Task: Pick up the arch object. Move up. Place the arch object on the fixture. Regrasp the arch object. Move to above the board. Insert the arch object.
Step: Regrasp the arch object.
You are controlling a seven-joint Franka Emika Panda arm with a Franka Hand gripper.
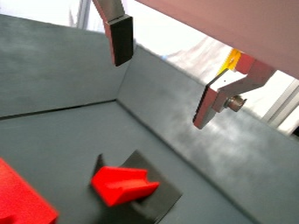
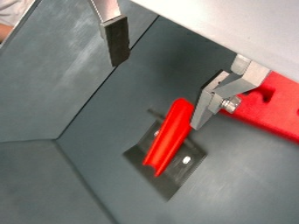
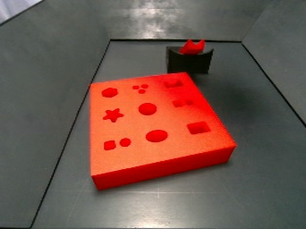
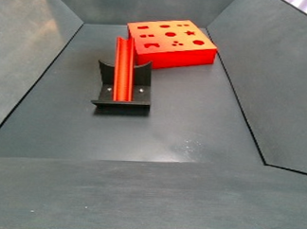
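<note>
The slim red arch object lies along the dark fixture, resting in its hollow. It also shows end-on atop the fixture in a side view. In both wrist views my gripper hangs open and empty, well above the arch object and fixture. Its fingers stand wide apart with only grey floor between them. The gripper is out of view in both side views. The orange-red board lies beside the fixture.
Sloping dark grey walls enclose the bin floor on all sides. The board's corner shows in both wrist views close to the fixture.
</note>
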